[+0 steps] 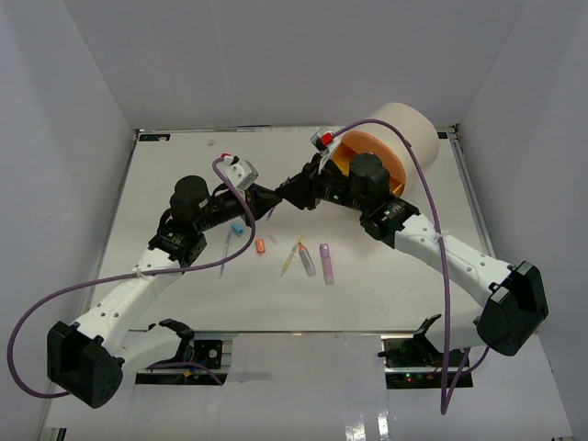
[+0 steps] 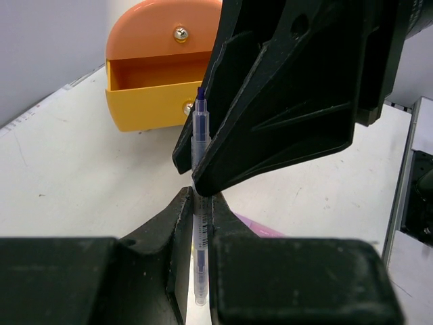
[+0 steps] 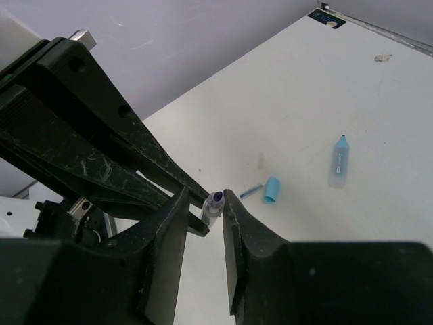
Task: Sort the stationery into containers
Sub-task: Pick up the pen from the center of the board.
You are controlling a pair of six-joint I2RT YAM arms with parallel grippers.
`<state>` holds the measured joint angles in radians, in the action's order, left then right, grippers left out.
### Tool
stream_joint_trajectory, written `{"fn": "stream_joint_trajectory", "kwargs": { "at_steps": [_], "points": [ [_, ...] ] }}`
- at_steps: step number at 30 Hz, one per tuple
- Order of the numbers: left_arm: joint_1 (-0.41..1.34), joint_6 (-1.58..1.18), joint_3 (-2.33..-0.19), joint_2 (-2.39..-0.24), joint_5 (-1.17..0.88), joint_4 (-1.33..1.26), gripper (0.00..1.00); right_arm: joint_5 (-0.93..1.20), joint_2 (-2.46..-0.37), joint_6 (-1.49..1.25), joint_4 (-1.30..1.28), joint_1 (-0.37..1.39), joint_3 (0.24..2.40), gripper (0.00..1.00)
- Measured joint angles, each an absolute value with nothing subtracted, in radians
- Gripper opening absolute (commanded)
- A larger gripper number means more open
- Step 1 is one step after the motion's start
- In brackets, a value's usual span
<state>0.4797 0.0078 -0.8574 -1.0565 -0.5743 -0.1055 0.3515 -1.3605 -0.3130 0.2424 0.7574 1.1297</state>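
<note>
Because the two black grippers meet nose to nose over the middle of the white matte table (image 1: 367, 294), much of what lies beneath them is hidden from above. The large cream cylinder (image 1: 409, 124) lies on its side at the far right corner, its round face partly blocked by the right arm. The left wrist view shows a glossy orange plastic drawer (image 2: 152, 34) shut at the top of that face. Under it a yellow drawer (image 2: 145, 112) is pulled out, and each has a small round metal knob (image 2: 179, 32). The rest of the face is cut off.

The left gripper (image 2: 201, 203) is clamped on a slim clear-barrelled pen (image 2: 199, 125) with a dark purple tip, held above the table and pointing towards the drawers. The right gripper (image 3: 206, 203) has its scuffed, wedge-shaped fingers either side of the same pen's tip end. Whether they press on it or merely flank it I cannot tell.

Loose on the table lie a lilac marker (image 1: 326, 263), a translucent blue marker (image 3: 338, 160), a light blue cap (image 3: 271, 189) and a stubby orange cap (image 1: 260, 245).
</note>
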Motion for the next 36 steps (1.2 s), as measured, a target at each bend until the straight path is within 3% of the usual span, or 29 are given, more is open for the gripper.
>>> {"fn": "stream_joint_trajectory", "kwargs": {
  "at_steps": [6,8,9,13,16,22,29,36],
  "points": [
    [0.480,-0.010,-0.857,-1.048,-0.577,-0.111,0.01,0.351,-1.366,-0.319,0.247,0.761,1.129,0.14],
    [0.480,-0.013,-0.857,-1.048,-0.579,-0.113,0.06,0.351,-1.366,-0.323,0.249,0.762,1.129,0.12],
    [0.480,-0.014,-0.857,-1.048,-0.579,-0.113,0.10,0.351,-1.366,-0.323,0.250,0.762,1.129,0.08],
    [0.480,-0.018,-0.857,-1.048,-0.582,-0.114,0.47,0.355,-1.366,-0.326,0.251,0.762,1.129,0.08],
    [0.480,-0.023,-0.857,-1.049,-0.590,-0.115,0.56,0.366,-1.363,-0.329,0.252,0.763,1.129,0.08],
    [0.480,-0.027,-0.857,-1.060,-0.612,-0.115,0.55,0.393,-1.343,-0.339,0.268,0.764,1.129,0.08],
    [0.480,-0.028,-0.857,-1.076,-0.645,-0.116,0.40,0.416,-1.312,-0.342,0.289,0.764,1.129,0.08],
    [0.481,-0.035,-0.846,-1.076,-0.685,-0.139,0.33,0.426,-1.304,-0.349,0.305,0.764,1.117,0.08]
  ]
}}
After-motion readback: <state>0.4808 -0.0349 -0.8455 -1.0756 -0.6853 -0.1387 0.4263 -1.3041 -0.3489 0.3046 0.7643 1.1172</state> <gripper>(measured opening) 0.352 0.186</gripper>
